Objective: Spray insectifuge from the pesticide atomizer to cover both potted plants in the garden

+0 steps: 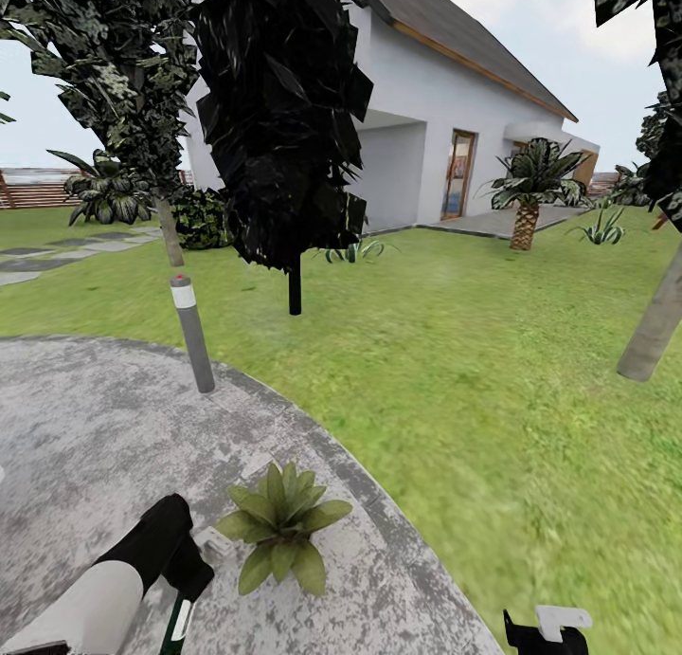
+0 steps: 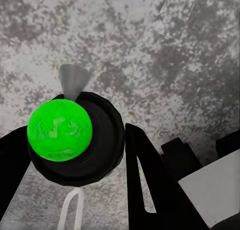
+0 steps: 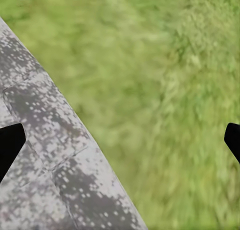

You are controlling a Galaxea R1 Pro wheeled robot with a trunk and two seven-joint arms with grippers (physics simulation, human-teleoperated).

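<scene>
Head view: the left arm reaches in from the lower left over the mottled grey paved circle [image 1: 114, 427], its left gripper [image 1: 186, 579] closed around the pesticide atomizer [image 1: 178, 622], whose dark-green body with a white band hangs below the fingers. Just beside it on the paving sits one potted plant [image 1: 280, 522], a low rosette of broad green leaves. A grey bollard light [image 1: 192, 333] stands at the paving's edge, with lawn [image 1: 474, 371], a dark tree [image 1: 284, 115] and a white house [image 1: 455, 115] beyond. In the left wrist view the atomizer [image 2: 75, 137] is seen end-on between the black fingers [image 2: 150, 185]. The right gripper [image 1: 547, 631] hangs low at the right; the right wrist view shows its fingertips [image 3: 9, 145] set wide apart, holding nothing, above the seam of paving and grass
</scene>
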